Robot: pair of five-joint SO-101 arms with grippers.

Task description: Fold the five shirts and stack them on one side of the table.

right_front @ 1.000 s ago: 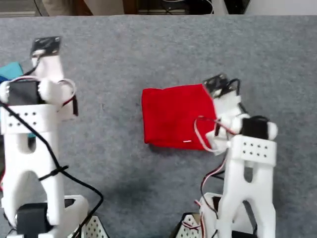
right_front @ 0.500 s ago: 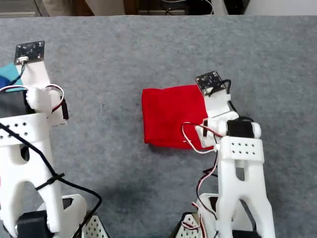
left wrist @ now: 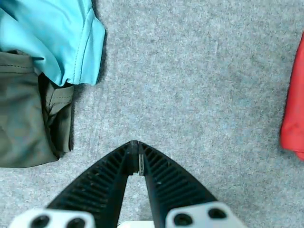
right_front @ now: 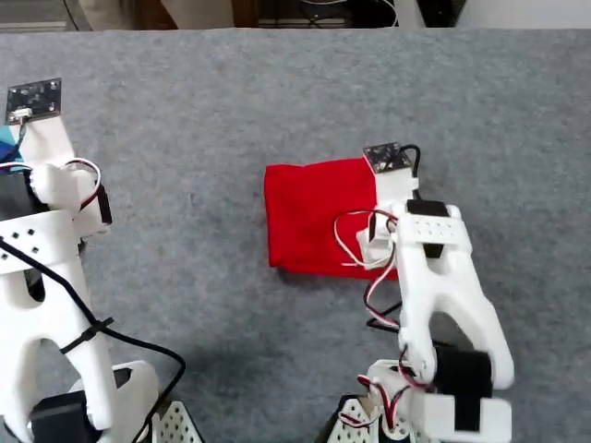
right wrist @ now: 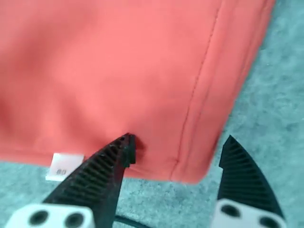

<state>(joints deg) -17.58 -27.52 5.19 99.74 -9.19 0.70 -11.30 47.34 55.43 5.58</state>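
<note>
Right arm lowers. I log right gripper (right wrist: 179, 141) agape, empty, straddling the folded red shirt (right_front: 319, 217) corner; left gripper (left wrist: 135, 153) pinched closed, empty.

A grey felt-covered table (right_front: 231, 92) with wooden furniture (right_front: 242, 11) beyond its far edge.

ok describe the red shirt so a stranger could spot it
On the grey table, look near the middle, by the open right hand. The red shirt lies folded into a flat rectangle, the only red thing; the teal shirt and olive shirt sit far left.
</note>
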